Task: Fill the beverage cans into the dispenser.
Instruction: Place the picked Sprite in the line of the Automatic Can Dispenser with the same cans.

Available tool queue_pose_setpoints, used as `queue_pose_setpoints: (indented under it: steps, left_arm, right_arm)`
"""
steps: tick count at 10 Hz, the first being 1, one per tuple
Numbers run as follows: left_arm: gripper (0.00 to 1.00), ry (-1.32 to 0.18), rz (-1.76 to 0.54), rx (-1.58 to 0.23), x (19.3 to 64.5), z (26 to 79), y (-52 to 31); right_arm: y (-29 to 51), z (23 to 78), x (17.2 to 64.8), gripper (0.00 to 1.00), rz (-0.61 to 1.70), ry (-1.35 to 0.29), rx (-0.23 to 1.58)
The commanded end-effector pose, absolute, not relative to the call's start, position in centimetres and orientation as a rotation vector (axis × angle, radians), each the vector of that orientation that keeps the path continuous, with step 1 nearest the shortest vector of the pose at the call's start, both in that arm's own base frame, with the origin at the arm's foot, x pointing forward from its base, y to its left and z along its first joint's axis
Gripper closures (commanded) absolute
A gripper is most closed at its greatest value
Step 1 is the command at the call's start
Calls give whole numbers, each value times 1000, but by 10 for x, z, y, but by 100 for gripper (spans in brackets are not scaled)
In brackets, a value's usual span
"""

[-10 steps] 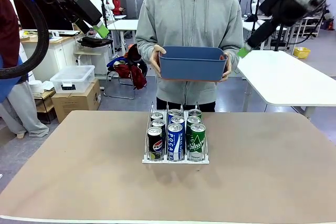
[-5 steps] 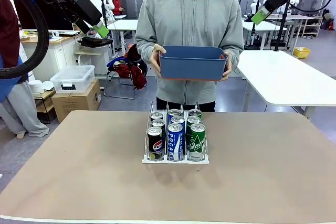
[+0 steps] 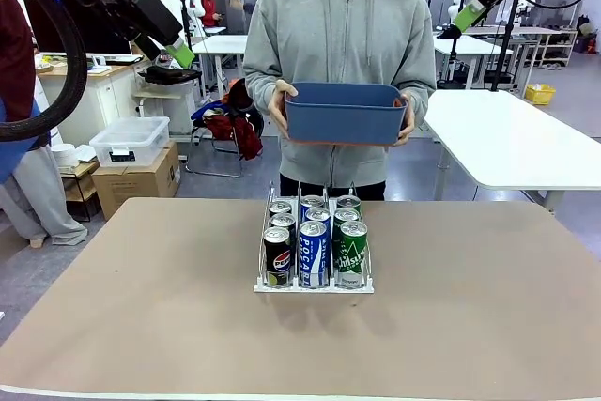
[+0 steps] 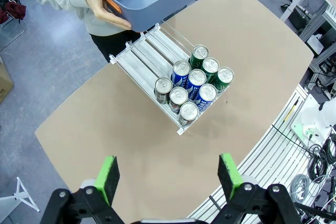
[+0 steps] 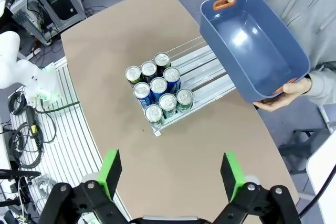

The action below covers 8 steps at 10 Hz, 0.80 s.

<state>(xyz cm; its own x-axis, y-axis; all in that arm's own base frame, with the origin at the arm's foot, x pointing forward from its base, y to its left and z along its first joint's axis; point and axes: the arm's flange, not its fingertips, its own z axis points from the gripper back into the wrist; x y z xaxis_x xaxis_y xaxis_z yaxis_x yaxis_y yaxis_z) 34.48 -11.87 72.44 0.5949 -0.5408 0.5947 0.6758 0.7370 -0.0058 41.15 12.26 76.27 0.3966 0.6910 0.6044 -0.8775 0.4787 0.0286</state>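
Nine slim aluminium beverage cans stand in the front part of the clear-railed white dispenser. Above it, the right gripper has risen farther, the left gripper unmoved, both wide and empty; probably finished.

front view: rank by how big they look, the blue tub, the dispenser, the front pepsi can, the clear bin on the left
1. blue tub, though it is held up in the air.
2. dispenser, close to the tub in width, so this order is unsure.
3. clear bin, farther back, so likely bigger than it looks.
4. front Pepsi can, clearly smallest.
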Motion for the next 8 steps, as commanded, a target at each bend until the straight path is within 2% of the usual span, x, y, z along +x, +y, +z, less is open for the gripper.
queue_pose_setpoints:
  steps: [1,8]
  left_arm:
    - [0,-604,-719,-257,345,724,-117]
    - [0,-604,-719,-257,345,724,-117]
  right_arm:
    - [119,762,403,0,1024,-576,377]
    - [119,762,403,0,1024,-576,377]
